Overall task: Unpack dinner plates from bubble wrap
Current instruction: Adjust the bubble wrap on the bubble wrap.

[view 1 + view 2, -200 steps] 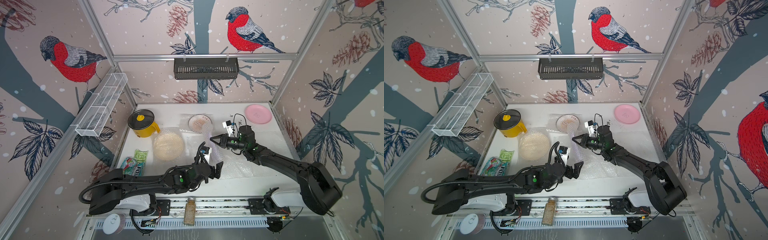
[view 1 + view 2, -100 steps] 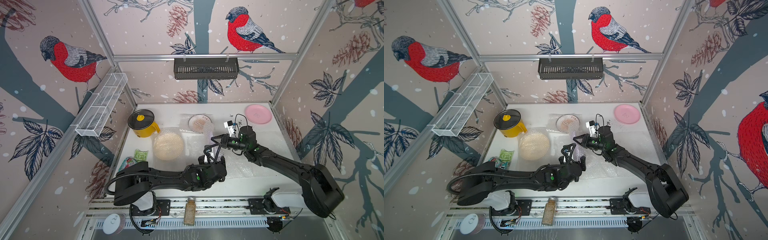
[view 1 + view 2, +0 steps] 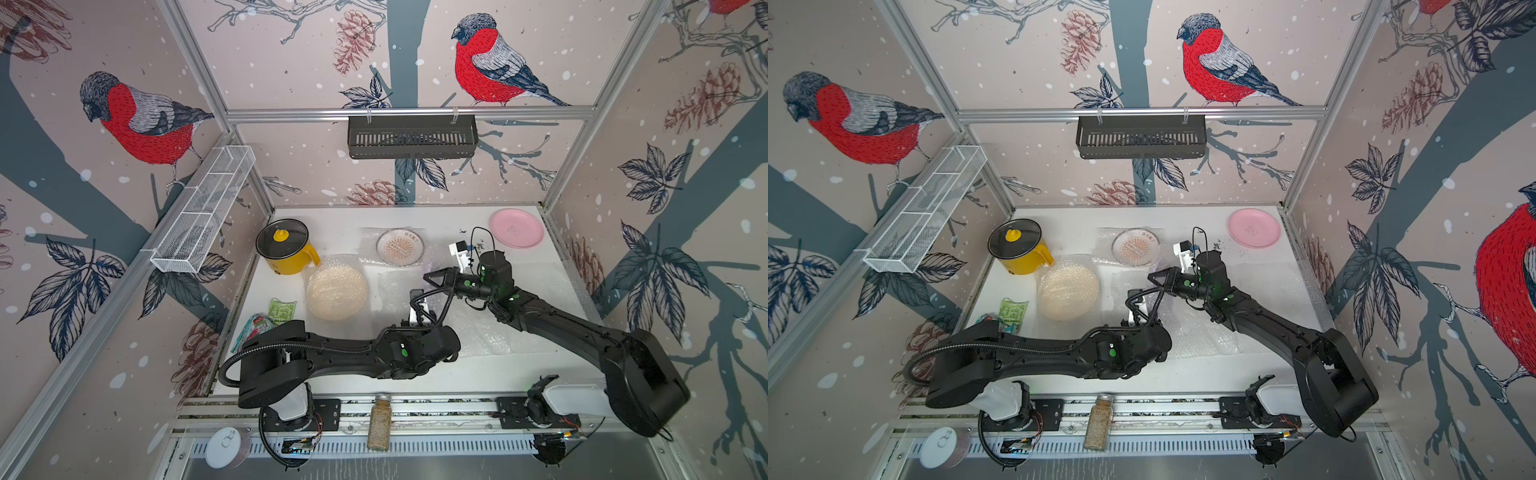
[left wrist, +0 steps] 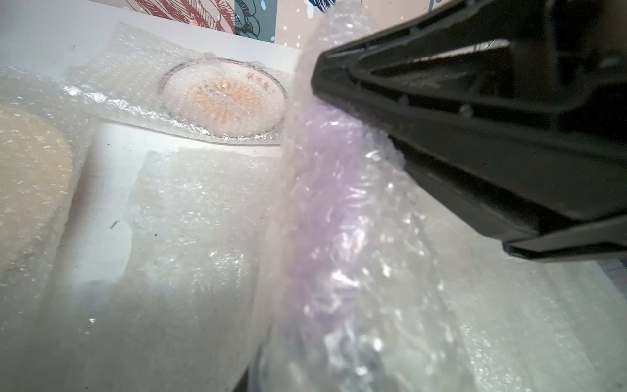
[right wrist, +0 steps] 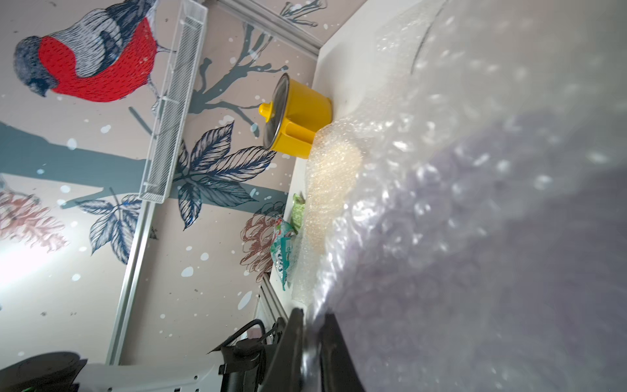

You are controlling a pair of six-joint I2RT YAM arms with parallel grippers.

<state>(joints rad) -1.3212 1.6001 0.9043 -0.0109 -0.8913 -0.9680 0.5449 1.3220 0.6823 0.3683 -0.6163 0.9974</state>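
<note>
On the desk [image 3: 519, 374], right of the pot [image 3: 286, 253], the wrap [image 4: 390, 305] round the lilac plate [image 4: 325, 203] is being pinched by the right fingers [image 4: 356, 81]. The left fingers are slightly apart; whether they are closing cannot be told. A peeling counter-pull is probably being called for.

Tilted lilac plate [image 4: 325, 190] in bubble wrap [image 4: 366, 288], right pincer [image 4: 319, 79] at its rim, sunburst plate [image 4: 224, 105] beyond.

Walled on three sides in pale pink wallpaper [image 3: 291, 50] with red-breasted bullfinches, pine cones and dark leaves; framed by aluminium posts [image 3: 198, 66]; floored with a white tabletop [image 3: 337, 221]. Hung with a white wire basket [image 3: 203, 208] at left, a black slotted rack [image 3: 411, 137] at back.
</note>
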